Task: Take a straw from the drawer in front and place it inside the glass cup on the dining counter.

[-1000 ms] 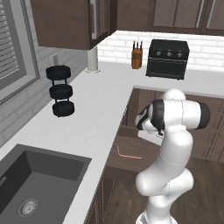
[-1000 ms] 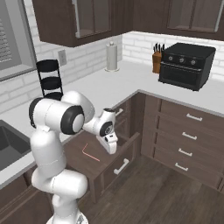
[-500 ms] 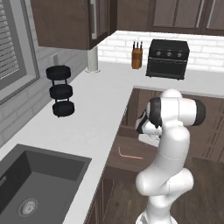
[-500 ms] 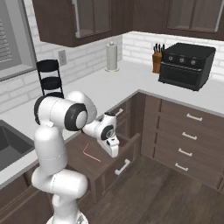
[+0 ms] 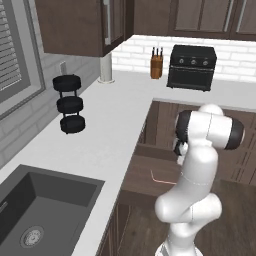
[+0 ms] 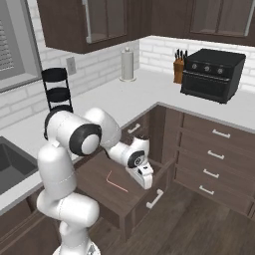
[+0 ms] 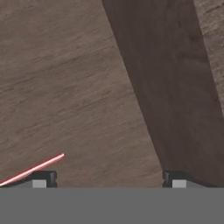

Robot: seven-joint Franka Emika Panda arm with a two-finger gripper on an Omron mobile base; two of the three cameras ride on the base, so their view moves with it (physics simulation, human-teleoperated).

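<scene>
A thin red-pink straw (image 6: 116,182) lies flat on the brown floor of the pulled-out dark-brown drawer (image 6: 149,180), pointing toward four o'clock.

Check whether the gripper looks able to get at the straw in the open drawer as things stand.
Probably yes. The drawer is pulled out, the straw lies bare on its floor, and the open gripper hangs just beside it with nothing between; it needs a small sideways shift.

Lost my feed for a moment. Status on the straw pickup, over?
Gripper open, fingers wide, low inside the open drawer. Straw flat on drawer floor, not gripped, one end by a fingertip. Nothing in the way.
</scene>
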